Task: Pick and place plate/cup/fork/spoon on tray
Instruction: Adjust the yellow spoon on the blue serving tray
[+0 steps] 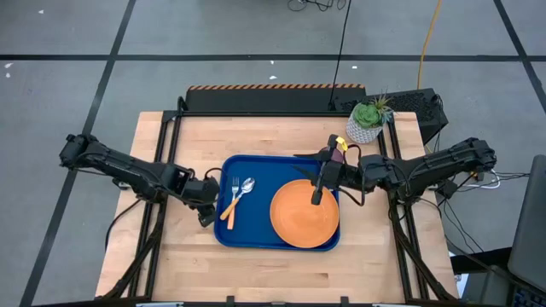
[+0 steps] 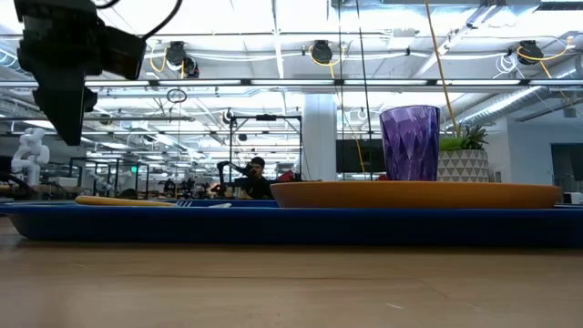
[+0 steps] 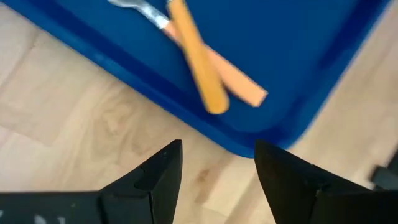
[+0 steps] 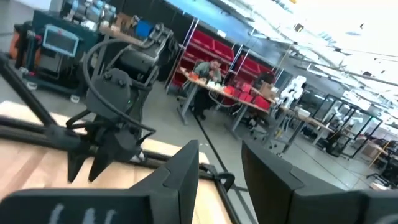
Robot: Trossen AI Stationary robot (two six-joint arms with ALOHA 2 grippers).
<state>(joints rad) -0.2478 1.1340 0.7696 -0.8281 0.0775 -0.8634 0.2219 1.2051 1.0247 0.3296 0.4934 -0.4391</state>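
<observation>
Bright, even overhead lighting; ceiling strip lights (image 2: 273,27) glare white in the low view; the close blue plastic tray (image 3: 298,74) looks softly blurred

Probably robotics lab: workbenches (image 4: 249,99), equipment.

One fork (image 1: 230,200); one spoon (image 1: 245,188) — one plate (image 1: 304,213)

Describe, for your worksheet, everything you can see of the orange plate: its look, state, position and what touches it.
The plate is large, round and orange, with a shallow raised rim, and looks like smooth plastic. It lies flat and upright on the right half of the blue tray, reaching almost to the tray's right edge. Nothing lies on it. The right gripper hangs above its upper part; it does not touch the plate. In the low view the purple cup rises behind the plate's rim.
</observation>
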